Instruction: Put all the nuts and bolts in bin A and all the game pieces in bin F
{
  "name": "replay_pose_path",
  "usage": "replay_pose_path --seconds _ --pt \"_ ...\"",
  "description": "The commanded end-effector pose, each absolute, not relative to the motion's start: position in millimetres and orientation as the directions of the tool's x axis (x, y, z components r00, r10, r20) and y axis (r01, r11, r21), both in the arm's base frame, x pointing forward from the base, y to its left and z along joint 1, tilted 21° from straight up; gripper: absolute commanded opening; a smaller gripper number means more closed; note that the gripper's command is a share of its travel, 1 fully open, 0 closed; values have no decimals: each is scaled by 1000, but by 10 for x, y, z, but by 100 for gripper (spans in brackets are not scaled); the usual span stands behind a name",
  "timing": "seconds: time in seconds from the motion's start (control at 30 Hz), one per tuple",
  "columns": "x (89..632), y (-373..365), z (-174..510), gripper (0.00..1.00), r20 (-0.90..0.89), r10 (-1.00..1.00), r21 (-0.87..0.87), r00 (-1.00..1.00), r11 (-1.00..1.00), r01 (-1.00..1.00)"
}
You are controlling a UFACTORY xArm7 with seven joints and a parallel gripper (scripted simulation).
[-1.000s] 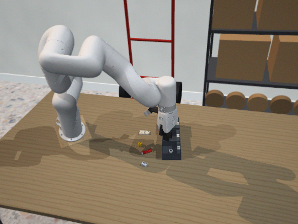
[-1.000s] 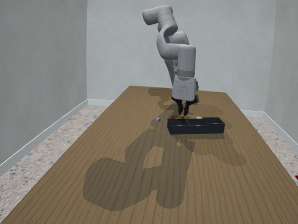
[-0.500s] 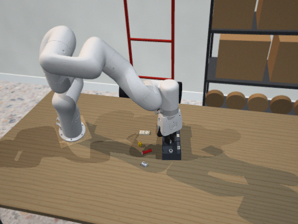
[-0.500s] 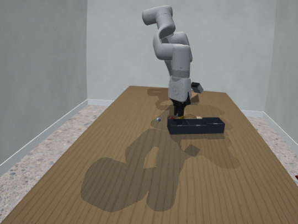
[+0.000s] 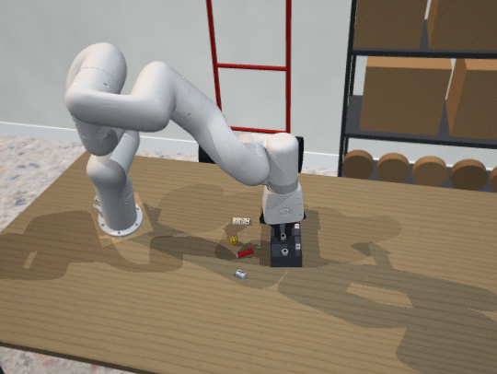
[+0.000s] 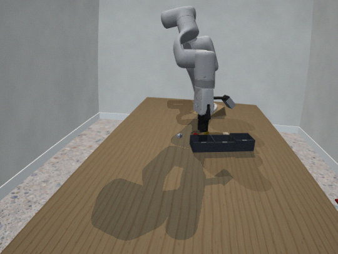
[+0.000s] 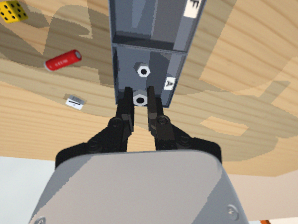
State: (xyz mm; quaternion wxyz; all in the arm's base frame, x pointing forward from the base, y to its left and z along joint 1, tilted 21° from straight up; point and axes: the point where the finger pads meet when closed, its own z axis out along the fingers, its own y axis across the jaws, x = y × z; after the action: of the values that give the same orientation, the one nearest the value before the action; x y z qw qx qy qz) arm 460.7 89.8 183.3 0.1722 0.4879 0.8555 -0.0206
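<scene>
From over here I read the claw (image 5: 283, 237) (image 6: 203, 130) (image 7: 140, 96) as closed on a nut (image 5: 283, 236) (image 7: 140, 100), its fingers pointing down above the dark box (image 5: 286, 261) (image 6: 223, 146) (image 7: 115, 75). That box stands around the middle of the tabletop's depth, its length running between the far and near edges in my top view. Its end section toward the near edge carries the A label (image 5: 297, 246) (image 7: 169, 83), and I can see another nut (image 5: 284, 251) (image 7: 144, 71) lying in there. The F label (image 7: 191, 6) sits on the neighbouring section.

Beside the box, toward the far left corner where the arm's base (image 5: 140, 223) stands, I have a domino (image 5: 240, 221) (image 6: 226, 133) and a yellow die (image 5: 234, 240) (image 6: 206, 133) (image 7: 12, 11), both out on the wood. A red cylinder (image 5: 245, 252) (image 6: 195, 134) (image 7: 63, 60) lies near the die. Closest of these loose things to the near edge is a small white-and-grey piece (image 5: 241, 274) (image 6: 179, 135) (image 7: 75, 102); I can't tell what it is.

Over the last second, the gripper (image 5: 283, 232) (image 6: 203, 129) (image 7: 140, 96) moved along the bins, away from the desk's far long edge and toward its near long edge. It also turned: the black-and-grey attachment (image 6: 229, 102), first on the side nearer the desk's base-end short edge, swung toward the far long edge. A hammer-shaped shadow (image 5: 368, 250) (image 6: 223, 177) appeared between the bins and the opposite short edge. From the top, a nut (image 5: 283, 236) (image 7: 140, 100) became distinguishable between the fingertips.
</scene>
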Motion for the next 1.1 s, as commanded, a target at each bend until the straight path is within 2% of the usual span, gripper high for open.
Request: replay_pose_path --seconds 0.0,1.07 --pt "4616 908 1850 0 -317 888 180 -333 401 898" --pt "4689 852 1606 0 -317 888 180 -333 401 898"
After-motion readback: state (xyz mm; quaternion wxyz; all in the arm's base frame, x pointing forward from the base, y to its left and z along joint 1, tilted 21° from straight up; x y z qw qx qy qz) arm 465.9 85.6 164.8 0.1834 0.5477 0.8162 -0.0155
